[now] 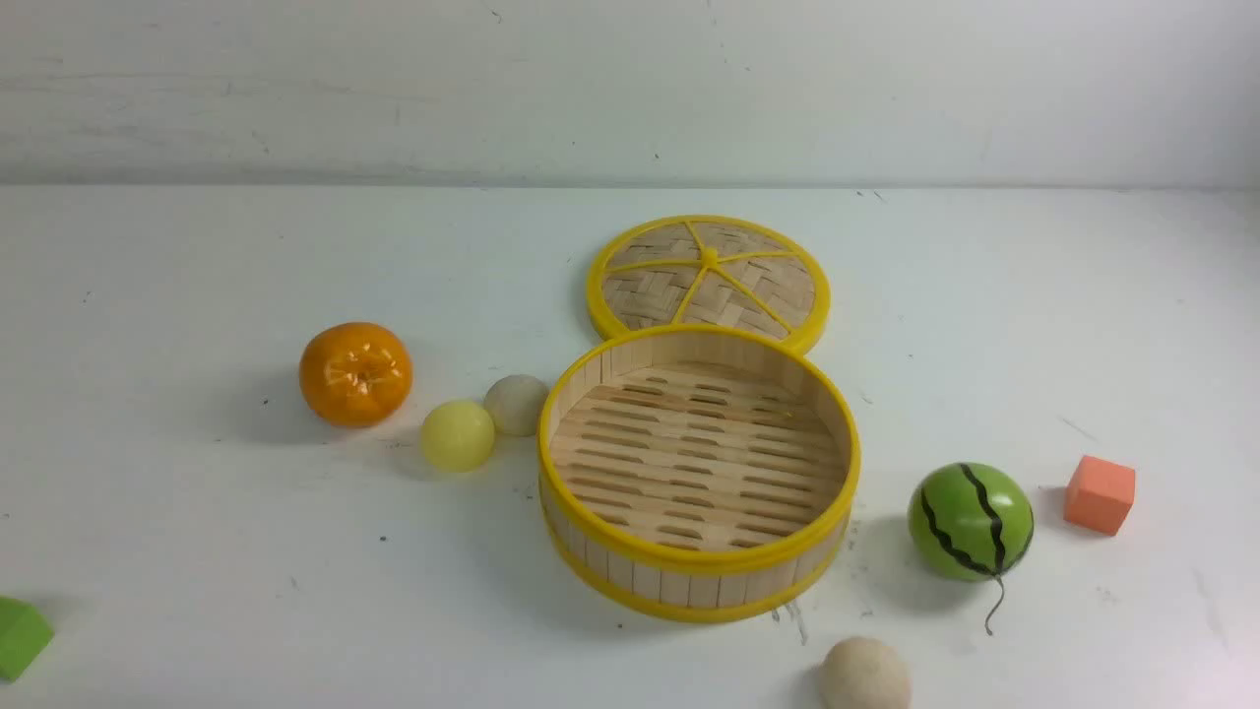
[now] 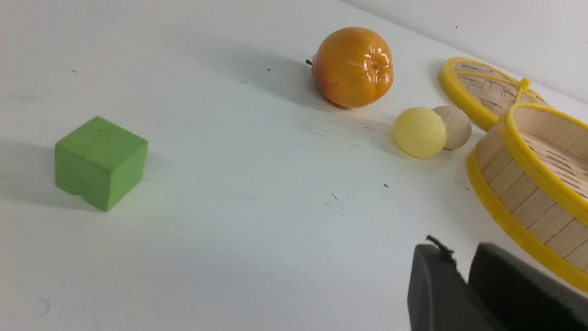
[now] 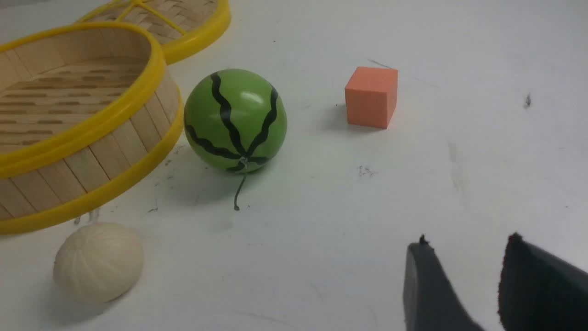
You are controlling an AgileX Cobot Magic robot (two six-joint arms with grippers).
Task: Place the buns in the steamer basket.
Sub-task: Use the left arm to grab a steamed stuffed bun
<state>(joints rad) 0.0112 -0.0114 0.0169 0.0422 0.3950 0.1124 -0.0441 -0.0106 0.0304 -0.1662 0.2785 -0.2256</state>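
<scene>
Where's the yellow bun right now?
In the front view the yellow bun sits on the table just left of the basket, right beside a beige bun, with the orange farther left.

The white bench (image 1: 197, 551) carries the steamer basket (image 1: 689, 569) centrally, with its lid (image 1: 709, 276) at twelve o'clock. The yellow bun (image 1: 458, 434), beige bun (image 1: 515, 404) and tangerine (image 1: 355, 374) lie at nine. The watermelon (image 1: 971, 521) and orange cube (image 1: 1099, 494) lie at three, the third bun (image 1: 865, 674) at five and the green cube (image 1: 20, 637) at eight.
</scene>
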